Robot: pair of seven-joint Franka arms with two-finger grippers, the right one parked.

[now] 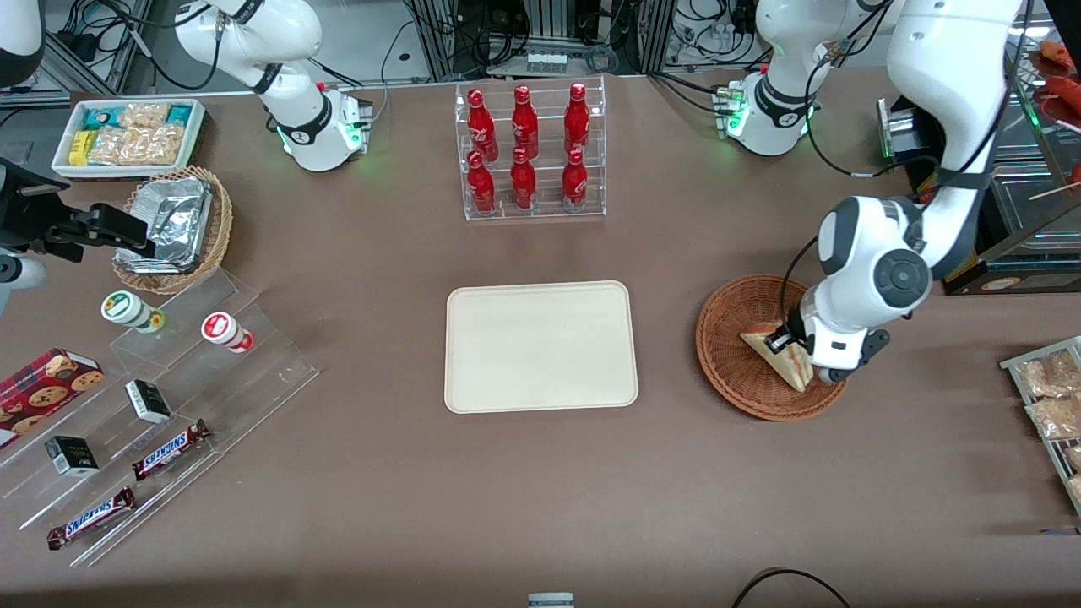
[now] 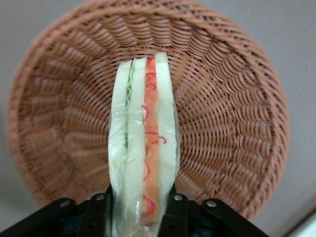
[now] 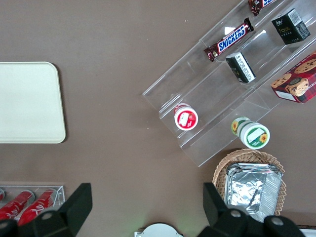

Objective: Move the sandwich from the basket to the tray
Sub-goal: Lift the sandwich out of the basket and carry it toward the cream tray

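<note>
Tray: lies flat and bare mid-worktop, ready to receive.
Basket: sits beside the tray, toward the working arm's end.
Sandwich: stands on edge over the basket, cut face up.
Gripper: closed on the sandwich's flat bread sides, probably for lifting.

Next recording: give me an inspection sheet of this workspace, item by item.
Surface: brown table.
Job's things: sandwich above the basket, clamped; tray bare.
Clutter: bottle rack, snack box, foil basket, acrylic steps with Snickers bars, cookie box, snack packets.
Grippers: gripper over the basket, shut on the sandwich.
Cables: black loop at the table edge nearest the camera.
Surroundings: racks and wiring past the table.
</note>
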